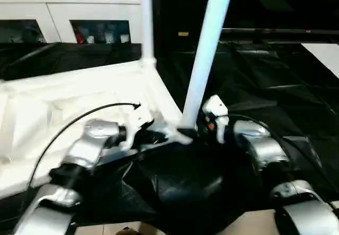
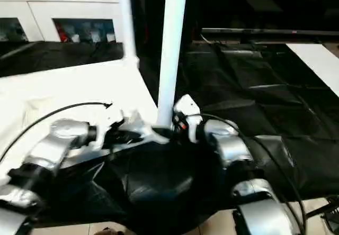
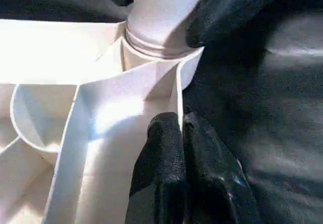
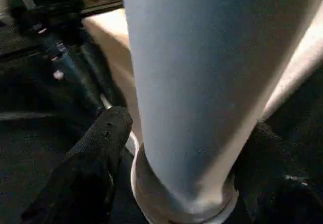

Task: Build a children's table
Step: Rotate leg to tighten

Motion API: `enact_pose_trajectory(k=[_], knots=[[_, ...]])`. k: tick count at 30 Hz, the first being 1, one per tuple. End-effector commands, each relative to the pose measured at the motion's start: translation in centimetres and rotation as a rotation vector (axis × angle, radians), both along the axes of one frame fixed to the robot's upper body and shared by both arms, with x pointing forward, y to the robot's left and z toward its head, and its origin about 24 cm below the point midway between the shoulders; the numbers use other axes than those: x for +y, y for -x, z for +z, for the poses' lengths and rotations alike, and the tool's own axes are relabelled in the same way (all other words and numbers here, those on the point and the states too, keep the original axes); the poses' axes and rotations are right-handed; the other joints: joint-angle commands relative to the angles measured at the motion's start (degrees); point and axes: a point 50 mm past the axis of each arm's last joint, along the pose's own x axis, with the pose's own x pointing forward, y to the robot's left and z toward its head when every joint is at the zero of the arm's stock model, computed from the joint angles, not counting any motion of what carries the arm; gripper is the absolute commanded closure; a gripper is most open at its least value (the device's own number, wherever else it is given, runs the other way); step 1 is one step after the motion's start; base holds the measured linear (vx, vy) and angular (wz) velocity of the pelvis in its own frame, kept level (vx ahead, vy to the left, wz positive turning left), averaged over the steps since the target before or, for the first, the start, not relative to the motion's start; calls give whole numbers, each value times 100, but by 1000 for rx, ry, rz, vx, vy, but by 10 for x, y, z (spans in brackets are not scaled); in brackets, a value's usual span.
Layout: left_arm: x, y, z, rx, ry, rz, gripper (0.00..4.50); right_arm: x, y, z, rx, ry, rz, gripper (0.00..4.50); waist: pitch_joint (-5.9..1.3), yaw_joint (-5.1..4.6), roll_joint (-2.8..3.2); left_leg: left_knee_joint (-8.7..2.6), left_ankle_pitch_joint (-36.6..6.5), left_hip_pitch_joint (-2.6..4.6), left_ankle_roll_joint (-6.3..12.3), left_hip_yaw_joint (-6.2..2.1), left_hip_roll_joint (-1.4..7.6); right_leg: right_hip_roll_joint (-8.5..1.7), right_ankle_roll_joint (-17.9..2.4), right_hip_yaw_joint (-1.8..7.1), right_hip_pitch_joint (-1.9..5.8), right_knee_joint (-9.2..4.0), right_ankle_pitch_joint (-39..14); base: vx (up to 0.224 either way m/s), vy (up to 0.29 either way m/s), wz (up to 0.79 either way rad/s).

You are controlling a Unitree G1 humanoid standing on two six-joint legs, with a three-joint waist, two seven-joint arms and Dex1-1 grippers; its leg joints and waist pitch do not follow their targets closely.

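R gripper point(image 4: 176, 148) straddles long white tapered tube leg point(image 1: 204, 65) at corner socket; L gripper point(image 3: 182, 153) pinches white ribbed plastic tabletop point(image 1: 63, 108) rim. Leg tops cut off.

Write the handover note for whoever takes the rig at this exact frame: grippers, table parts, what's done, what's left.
Right gripper: fingers either side of the near leg low at its base, not yet shut on it.
Left gripper: shut on the table top's rim wall beside that corner socket, steadying it.
Table top: lies underside up on the black sheet, ribs showing.
Done: far leg stands upright in its corner. Near leg stands in the near corner socket, leaning slightly.
Left: check the near leg is fully seated. Any other legs and corners are out of frame; check them, then turn the table over.
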Motion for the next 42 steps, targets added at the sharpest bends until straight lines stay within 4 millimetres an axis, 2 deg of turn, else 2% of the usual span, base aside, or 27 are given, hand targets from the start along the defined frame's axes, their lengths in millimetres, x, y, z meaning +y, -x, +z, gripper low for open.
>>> enact_pose_trajectory(k=[1,2,5,8,9,13,20,22,25,27,28,29,30,32,33,35,38,40,42], knots=[[-7,1,10,-26,48,-63,450,7,10,-10,44,23,82,171,-308,21,-10,-365,-1160,146,222,-163,380,-519,-1283,257,156,-449,-730,0,0,0],[-5,2,10,-22,46,-65,450,7,10,-10,44,23,84,171,-310,26,-7,-367,-1160,154,208,-164,384,-524,-1293,258,154,-446,-724,0,0,0],[1,5,9,0,30,-82,450,8,11,-10,41,26,98,211,-306,37,-8,-369,-1170,152,177,-159,379,-524,-1312,266,156,-443,-670,0,0,0],[3,6,9,7,25,-87,450,9,12,-10,41,23,108,219,-306,47,-1,-379,-1212,165,139,-164,385,-529,-1303,266,150,-444,-701,0,0,0],[5,7,9,13,24,-90,450,10,13,-9,42,18,117,237,-304,46,-1,-386,-1264,170,101,-166,384,-529,-1303,268,148,-447,-725,0,0,0],[6,9,9,24,22,-92,450,12,15,-9,47,9,140,250,-308,46,-24,-380,-1200,161,104,-164,379,-525,-1307,269,162,-434,-608,0,0,0],[1,5,8,0,29,-48,450,16,21,-14,59,3,157,252,-307,57,-10,-377,-1198,173,108,-163,380,-523,-1304,269,156,-433,-585,0,0,0],[-2,2,7,-12,30,-26,450,18,23,-15,63,-2,154,252,-309,61,-23,-375,-1182,171,108,-165,380,-528,-1298,271,163,-436,-559,0,0,0],[-7,-2,6,-32,28,17,450,23,22,-17,69,-22,109,252,-292,62,-23,-386,-1302,179,72,-168,374,-532,-1259,279,152,-468,-783,0,0,0],[-16,-11,5,-62,20,91,450,30,18,-21,64,-33,3,252,-277,43,-24,-405,-1444,204,-3,-173,373,-537,-1214,291,121,-502,-1041,0,0,0],[-24,-16,4,-78,18,140,450,35,12,-26,66,-20,-107,252,-271,32,-24,-416,-1552,204,-80,-188,371,-558,-1164,294,127,-520,-1292,0,0,0],[-26,-17,4,-79,19,153,450,36,11,-26,67,-18,-127,252,-265,25,-19,-429,-1608,211,-132,-201,375,-568,-1137,296,117,-535,-1437,0,0,0],[-33,-22,4,-85,25,198,450,39,8,-30,72,-9,-203,252,-265,1,-27,-430,-1766,216,-233,-221,360,-586,-1055,293,116,-567,-1795,0,0,0],[-41,-26,4,-91,32,240,450,44,4,-32,71,1,-277,252,-260,-26,-35,-436,-1781,206,-244,-222,356,-585,-995,298,114,-586,-1892,0,0,0],[-47,-29,4,-95,36,266,450,47,1,-33,73,5,-331,252,-265,-28,-7,-434,-1820,228,-257,-235,365,-595,-966,301,96,-595,-1934,0,0,0],[-59,-32,4,-99,44,303,450,53,-6,-34,87,8,-467,252,-268,-68,-22,-437,-1840,222,-267,-227,351,-573,-969,304,83,-595,-1893,0,0,0],[-71,-34,5,-108,40,309,450,63,-10,-29,81,-3,-513,252,-288,-80,14,-431,-1758,206,-225,-232,343,-572,-975,298,96,-580,-1641,0,0,0],[-73,-35,5,-111,39,308,450,68,-12,-26,71,-21,-500,196,-299,-60,-1,-418,-1644,181,-115,-217,338,-577,-990,298,125,-567,-1352,0,0,0],[-72,-34,5,-116,36,296,450,71,-11,-22,101,-74,-470,176,-307,-57,-2,-412,-1470,166,-14,-209,340,-559,-1030,291,137,-536,-1050,0,0,0]])
